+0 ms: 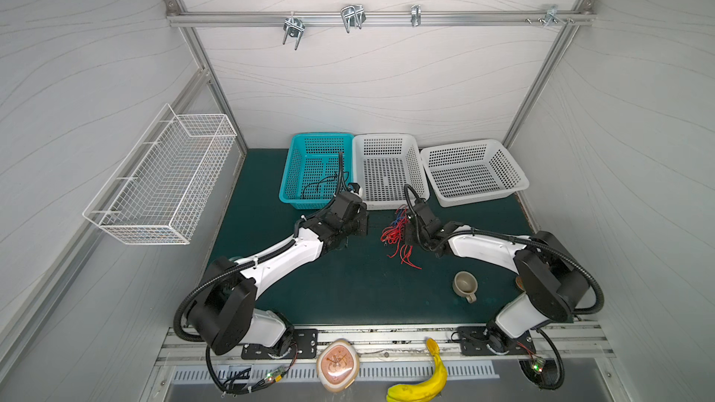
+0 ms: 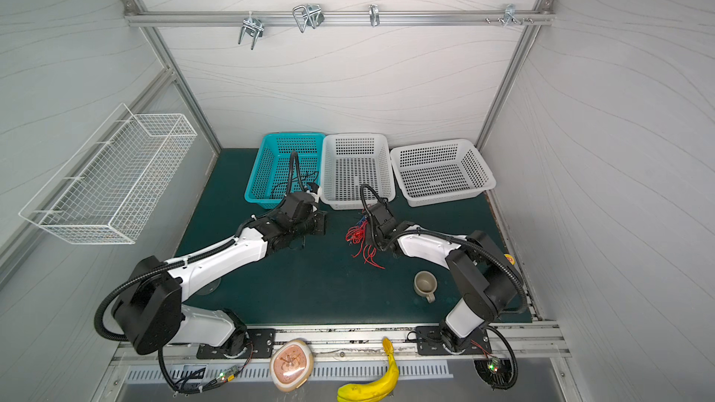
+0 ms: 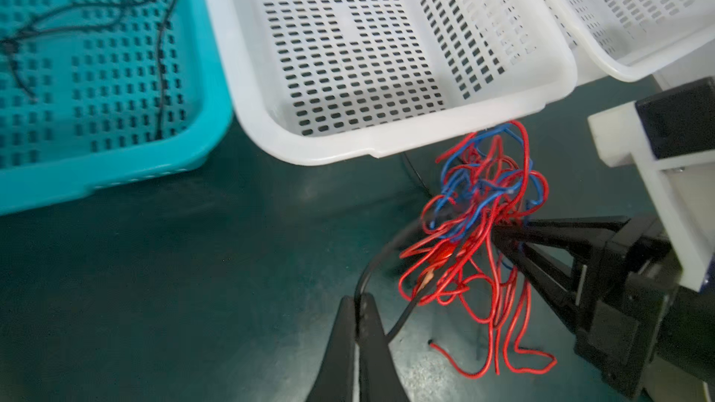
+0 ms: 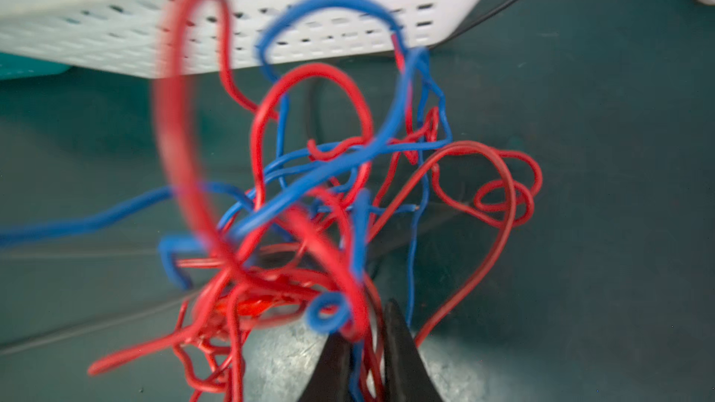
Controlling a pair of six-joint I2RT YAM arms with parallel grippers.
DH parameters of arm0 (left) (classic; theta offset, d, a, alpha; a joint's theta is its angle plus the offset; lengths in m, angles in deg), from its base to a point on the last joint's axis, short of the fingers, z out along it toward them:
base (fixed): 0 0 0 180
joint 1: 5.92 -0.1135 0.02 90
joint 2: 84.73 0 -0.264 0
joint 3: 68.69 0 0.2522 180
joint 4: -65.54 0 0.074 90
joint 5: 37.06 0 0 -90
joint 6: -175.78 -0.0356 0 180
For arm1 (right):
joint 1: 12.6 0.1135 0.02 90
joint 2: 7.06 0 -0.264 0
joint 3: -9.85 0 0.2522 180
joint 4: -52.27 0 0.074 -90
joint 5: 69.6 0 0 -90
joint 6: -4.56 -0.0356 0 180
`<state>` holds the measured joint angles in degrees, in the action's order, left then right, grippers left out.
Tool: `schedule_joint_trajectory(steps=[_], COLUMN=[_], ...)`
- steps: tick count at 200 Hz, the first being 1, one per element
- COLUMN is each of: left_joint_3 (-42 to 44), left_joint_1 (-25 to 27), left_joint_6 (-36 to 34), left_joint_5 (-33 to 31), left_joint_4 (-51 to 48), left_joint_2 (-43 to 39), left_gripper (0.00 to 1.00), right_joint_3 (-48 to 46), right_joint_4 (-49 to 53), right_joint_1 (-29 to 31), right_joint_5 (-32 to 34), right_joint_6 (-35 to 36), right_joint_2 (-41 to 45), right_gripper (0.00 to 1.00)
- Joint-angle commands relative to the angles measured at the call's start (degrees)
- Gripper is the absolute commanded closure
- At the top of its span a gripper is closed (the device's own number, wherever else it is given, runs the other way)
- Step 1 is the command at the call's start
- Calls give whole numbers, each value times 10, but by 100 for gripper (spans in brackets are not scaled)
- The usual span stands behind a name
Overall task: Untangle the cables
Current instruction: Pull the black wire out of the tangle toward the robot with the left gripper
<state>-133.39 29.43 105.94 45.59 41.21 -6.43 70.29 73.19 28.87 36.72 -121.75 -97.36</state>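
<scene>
On the green mat (image 1: 348,288), on the near side of the middle white basket (image 1: 387,145), the cables (image 1: 394,234) form 1 red-and-blue tangle, partly hidden by the right gripper (image 3: 500,234) pinching it. The left gripper (image 3: 360,303), pressed together, nips a black cable (image 3: 364,280) whose far end vanishes into the tangle.

green mat (image 1: 348,295), baskets (image 1: 385,136), mug (image 1: 464,286), cables (image 1: 394,237)

teal basket (image 1: 295,172), middle white basket (image 1: 387,145), right white basket (image 1: 460,154), mug (image 1: 464,285), banana (image 1: 425,380), wire rack (image 1: 166,183)
</scene>
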Motion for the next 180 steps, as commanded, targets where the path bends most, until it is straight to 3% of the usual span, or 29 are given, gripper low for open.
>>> schedule_joint_trajectory(steps=[1,54,143,180], left_joint_3=[-34,-43,-58,-61], left_joint_1=[-5,-6,-6,-6], left_joint_6=[-24,-59,-79,-86], left_joint_5=[-100,-153,-142,-171], left_joint_4=[-53,-92,-110,-117], left_joint_2=[-43,-138,-283,-326], left_gripper=[100,100,100,100], right_joint_3=[-19,-53,-97,-108], right_joint_4=[47,64,70,73], right_joint_1=[-15,-32,-52,-58], right_joint_5=[42,64,90,99], right_joint_6=[-22,-30,-38,-40], right_joint_2=[19,60,111,123], right_gripper=[85,86,84,84])
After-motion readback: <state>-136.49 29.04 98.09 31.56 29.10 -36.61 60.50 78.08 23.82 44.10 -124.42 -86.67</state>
